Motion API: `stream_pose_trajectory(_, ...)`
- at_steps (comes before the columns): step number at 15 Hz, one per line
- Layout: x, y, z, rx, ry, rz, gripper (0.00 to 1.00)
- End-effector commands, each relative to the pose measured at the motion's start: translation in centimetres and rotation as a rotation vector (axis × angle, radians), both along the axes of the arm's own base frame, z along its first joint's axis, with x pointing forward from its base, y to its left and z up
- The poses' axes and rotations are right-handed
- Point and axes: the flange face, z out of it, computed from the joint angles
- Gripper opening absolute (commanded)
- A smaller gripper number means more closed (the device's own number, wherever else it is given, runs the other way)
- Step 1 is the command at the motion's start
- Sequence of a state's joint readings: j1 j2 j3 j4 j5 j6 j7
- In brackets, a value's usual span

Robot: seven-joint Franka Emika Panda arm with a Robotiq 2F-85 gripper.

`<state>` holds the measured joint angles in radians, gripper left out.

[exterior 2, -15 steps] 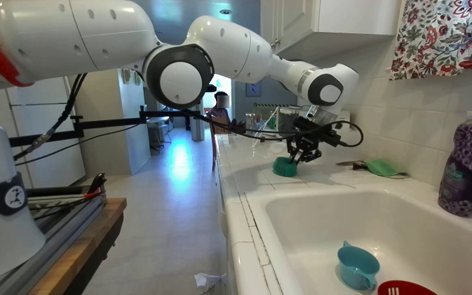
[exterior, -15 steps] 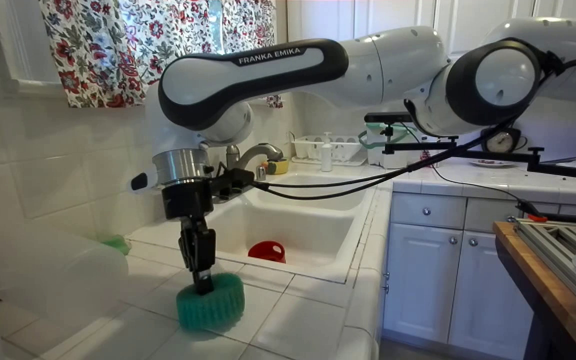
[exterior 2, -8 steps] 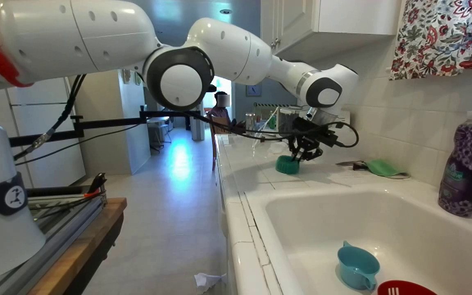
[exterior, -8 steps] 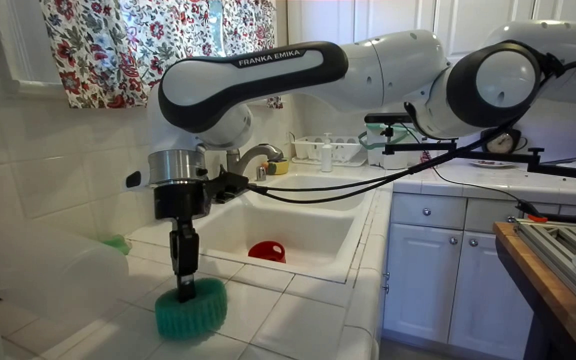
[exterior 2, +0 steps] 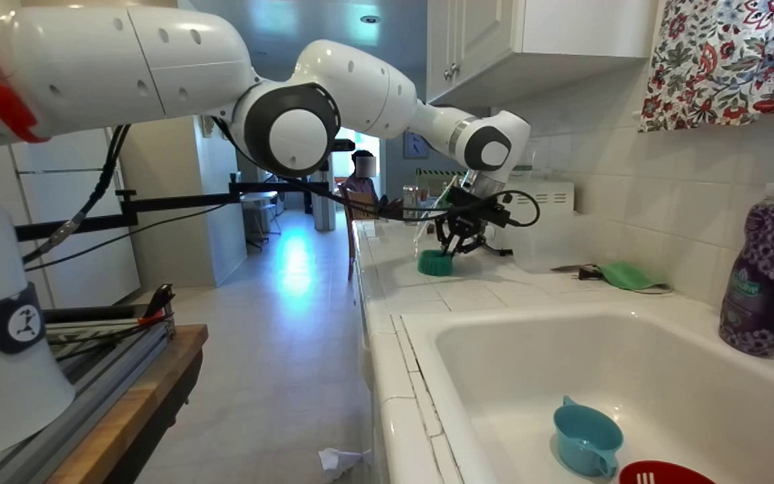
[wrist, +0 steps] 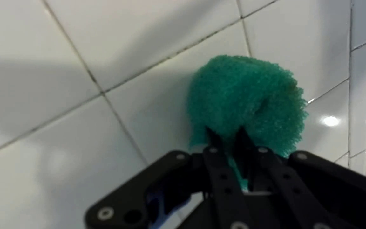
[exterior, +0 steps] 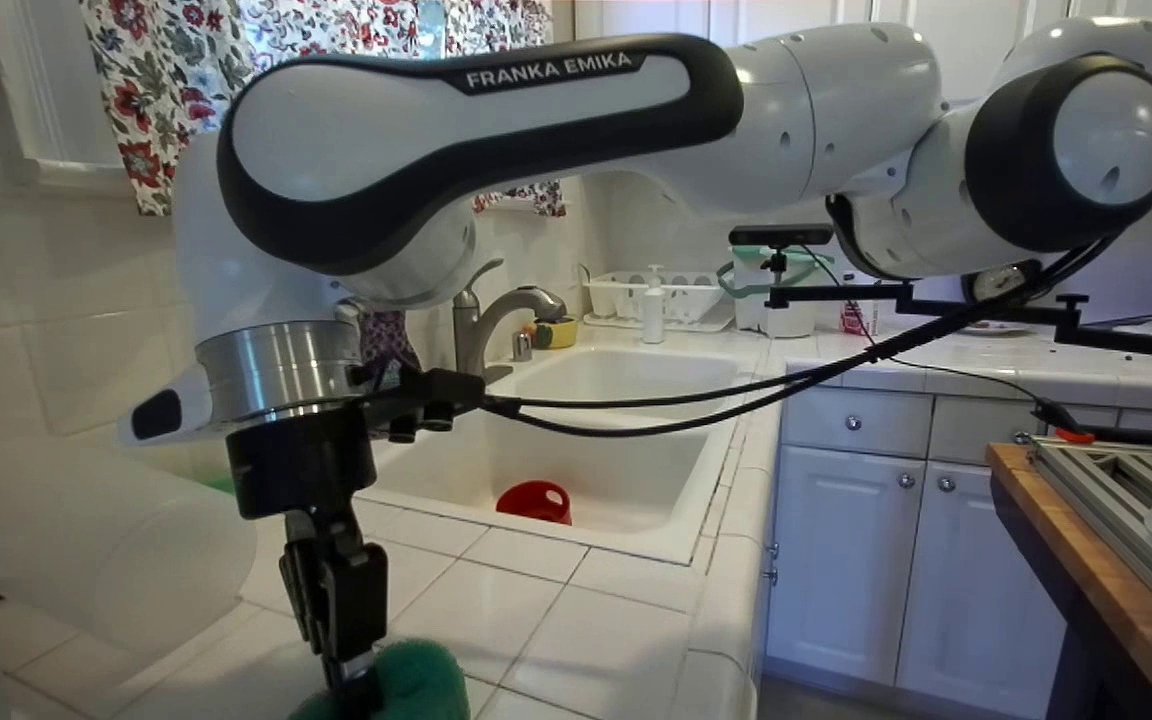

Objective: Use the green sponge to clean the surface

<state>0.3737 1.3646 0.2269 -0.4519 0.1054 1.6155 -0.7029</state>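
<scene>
The green sponge [wrist: 243, 92] is a round, ribbed teal scrubber. My gripper [wrist: 224, 135] is closed on it, with a fingertip on either side of a pinched part of the sponge. The sponge sits at or just over the white tiled surface [wrist: 75, 136]; the wrist view does not settle whether it presses on it. In an exterior view the sponge [exterior 2: 435, 263] appears resting on the tiles [exterior 2: 467, 296] beyond the sink, under the gripper [exterior 2: 451, 249]. In an exterior view the sponge [exterior: 424, 682] is partly cut off by the bottom edge, with the gripper [exterior: 351, 680] in front.
The white sink [exterior 2: 427, 376] borders the tiles and holds a teal cup [exterior 2: 587, 437] and a red cup [exterior: 534, 502]. A purple soap bottle [exterior 2: 760, 269] and a green cloth [exterior 2: 629, 275] are by the wall. A translucent container [exterior: 146, 560] stands near the wall. The counter drops at its front edge [exterior: 736, 600].
My gripper and the held sponge have moved along the tiles away from the sink, toward the bottom edge in an exterior view and farther back and left in an exterior view.
</scene>
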Motion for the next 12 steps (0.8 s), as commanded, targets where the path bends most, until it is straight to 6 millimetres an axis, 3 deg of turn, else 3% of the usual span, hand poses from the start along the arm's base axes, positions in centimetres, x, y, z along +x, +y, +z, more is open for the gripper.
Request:
stream_pose_trajectory(1, -0.2, -0.5, -0.9, -0.031, -0.003, 0.058, 0.04)
stream_pose_trajectory(12, 6.4, -12.8, -1.4, 0.031, -0.038, -0.363, 0.04)
